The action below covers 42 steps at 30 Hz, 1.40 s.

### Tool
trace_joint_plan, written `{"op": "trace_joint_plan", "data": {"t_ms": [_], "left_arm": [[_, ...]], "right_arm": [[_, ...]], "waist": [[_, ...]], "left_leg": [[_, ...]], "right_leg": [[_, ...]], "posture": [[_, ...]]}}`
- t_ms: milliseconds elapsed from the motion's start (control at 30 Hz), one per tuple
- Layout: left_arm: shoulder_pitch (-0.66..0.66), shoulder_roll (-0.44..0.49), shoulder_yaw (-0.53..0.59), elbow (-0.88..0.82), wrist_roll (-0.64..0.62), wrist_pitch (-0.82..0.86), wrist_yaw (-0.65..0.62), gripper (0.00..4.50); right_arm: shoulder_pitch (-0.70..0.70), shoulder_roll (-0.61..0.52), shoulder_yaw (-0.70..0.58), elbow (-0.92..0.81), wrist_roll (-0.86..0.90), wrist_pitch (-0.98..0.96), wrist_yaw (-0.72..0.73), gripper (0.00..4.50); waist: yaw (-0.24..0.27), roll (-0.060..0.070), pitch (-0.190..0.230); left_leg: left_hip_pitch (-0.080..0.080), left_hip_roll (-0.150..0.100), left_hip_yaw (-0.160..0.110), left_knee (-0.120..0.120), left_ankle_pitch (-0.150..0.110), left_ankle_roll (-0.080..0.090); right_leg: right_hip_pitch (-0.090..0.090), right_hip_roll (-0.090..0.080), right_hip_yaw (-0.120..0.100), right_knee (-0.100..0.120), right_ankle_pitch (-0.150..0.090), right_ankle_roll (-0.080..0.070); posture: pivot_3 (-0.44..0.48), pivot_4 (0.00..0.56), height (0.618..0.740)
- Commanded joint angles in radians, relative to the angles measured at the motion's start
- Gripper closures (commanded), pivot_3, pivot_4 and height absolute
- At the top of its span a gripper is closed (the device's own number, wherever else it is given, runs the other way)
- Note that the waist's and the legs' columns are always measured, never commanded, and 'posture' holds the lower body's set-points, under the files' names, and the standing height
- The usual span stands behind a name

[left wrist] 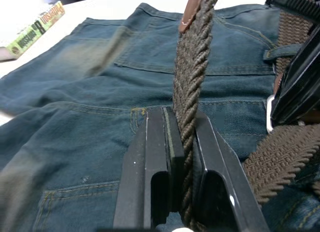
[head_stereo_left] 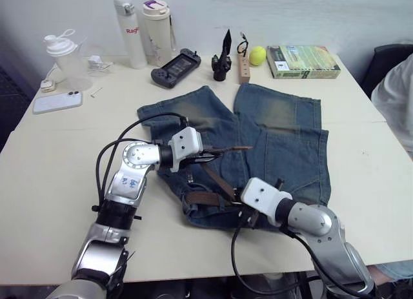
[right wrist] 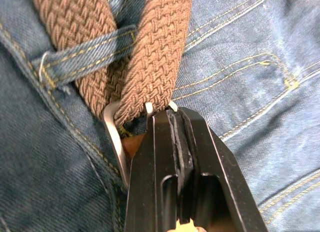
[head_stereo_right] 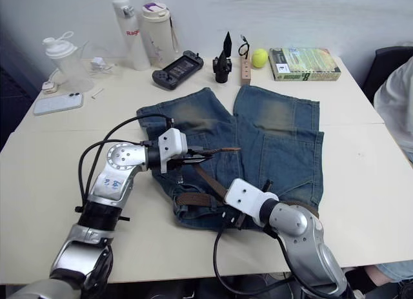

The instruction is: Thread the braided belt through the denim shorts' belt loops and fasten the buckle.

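Nearest, at the waistband edge of the shorts (head_stereo_left: 271, 144): right gripper (right wrist: 172, 114) pressed together at the silver buckle (right wrist: 114, 137), pinching what cannot be told, braided belt (right wrist: 155, 56) running away from its tips, one strand under a belt loop (right wrist: 80, 56). Farther in, over the middle of the shorts: left gripper (left wrist: 182, 129) pinching the belt edge-on between its fingers (left wrist: 155, 157), leather tip (head_stereo_left: 240, 147) sticking out past them. Beyond, on the table (head_stereo_left: 58, 157): phone (head_stereo_left: 57, 102), controller (head_stereo_left: 175, 68), ball (head_stereo_left: 257, 55), book (head_stereo_left: 303, 61), bottles (head_stereo_left: 131, 31).
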Motion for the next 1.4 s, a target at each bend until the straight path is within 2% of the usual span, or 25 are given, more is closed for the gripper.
{"op": "trace_joint_plan", "data": {"t_ms": [33,167,333,433,633,833,967,1133,1233,1400], "left_arm": [[0.058,0.022,0.008,-0.153,-0.038,0.061,0.045,4.50],[0.070,0.049,0.008,-0.193,-0.055,0.090,0.056,4.50],[0.078,0.086,0.000,-0.222,-0.080,0.108,0.053,4.50],[0.078,0.112,-0.014,-0.230,-0.082,0.107,0.042,4.50],[0.084,0.126,-0.025,-0.244,-0.101,0.131,0.051,4.50],[0.067,0.123,-0.028,-0.236,-0.110,0.149,0.062,4.50],[0.062,0.126,-0.030,-0.229,-0.114,0.156,0.059,4.50],[0.049,0.134,-0.028,-0.208,-0.110,0.167,0.069,4.50],[0.040,0.135,-0.031,-0.193,-0.106,0.169,0.074,4.50],[0.032,0.138,-0.041,-0.175,-0.093,0.167,0.082,4.50]], "right_arm": [[-0.030,0.049,-0.118,-0.134,0.123,0.159,0.017,4.44],[-0.052,0.031,-0.210,-0.211,0.223,0.263,0.035,4.44],[-0.002,-0.017,-0.279,-0.284,0.345,0.295,0.056,4.44],[0.052,-0.072,-0.281,-0.289,0.381,0.258,0.050,3.66],[0.162,-0.139,-0.180,-0.264,0.346,0.110,-0.048,1.02],[0.179,-0.118,-0.068,-0.174,0.251,0.011,-0.206,1.02],[0.165,-0.072,-0.053,-0.125,0.234,0.004,-0.293,1.02],[0.182,-0.078,-0.068,-0.109,0.236,0.003,-0.320,1.02],[0.169,-0.089,-0.077,-0.108,0.240,0.005,-0.321,1.82],[0.134,-0.093,-0.076,-0.125,0.242,0.025,-0.323,4.07]], "waist": [[-0.003,0.003,0.002],[-0.003,0.004,0.002],[-0.001,0.004,0.002],[-0.001,0.004,0.002],[-0.002,0.004,0.003],[0.000,0.003,0.003],[0.001,0.003,0.003],[0.001,0.003,0.003],[0.001,0.003,0.003],[0.001,0.003,0.003]], "left_leg": [[-0.001,0.000,0.000,0.000,0.000,0.000],[-0.012,-0.001,0.004,0.000,0.006,0.001],[-0.012,-0.001,0.005,0.000,0.007,0.002],[-0.012,-0.001,0.005,0.000,0.006,0.002],[-0.012,-0.001,0.007,0.000,0.007,0.002],[-0.012,-0.001,0.009,0.000,0.007,0.002],[-0.012,-0.001,0.009,0.000,0.007,0.001],[-0.012,-0.001,0.009,0.000,0.007,0.001],[-0.012,-0.001,0.009,0.000,0.007,0.001],[-0.012,-0.001,0.009,0.000,0.007,0.001]], "right_leg": [[-0.001,0.000,0.000,0.001,0.000,0.000],[-0.016,0.004,-0.001,0.012,0.000,-0.001],[-0.017,0.003,-0.002,0.013,0.000,0.000],[-0.017,0.002,0.000,0.013,0.000,0.000],[-0.019,0.003,0.000,0.014,0.000,0.000],[-0.020,0.004,0.000,0.015,0.000,0.000],[-0.021,0.004,0.000,0.015,0.000,0.000],[-0.021,0.005,0.000,0.015,0.000,0.000],[-0.021,0.006,0.000,0.015,0.000,0.000],[-0.021,0.006,0.000,0.016,0.000,0.000]], "posture": [[0.000,0.150,0.740],[0.000,0.150,0.740],[0.000,0.150,0.740],[0.000,0.150,0.740],[0.000,0.150,0.740],[0.000,0.150,0.740],[0.000,0.150,0.740],[0.000,0.150,0.740],[0.000,0.150,0.740],[0.000,0.150,0.740]]}}
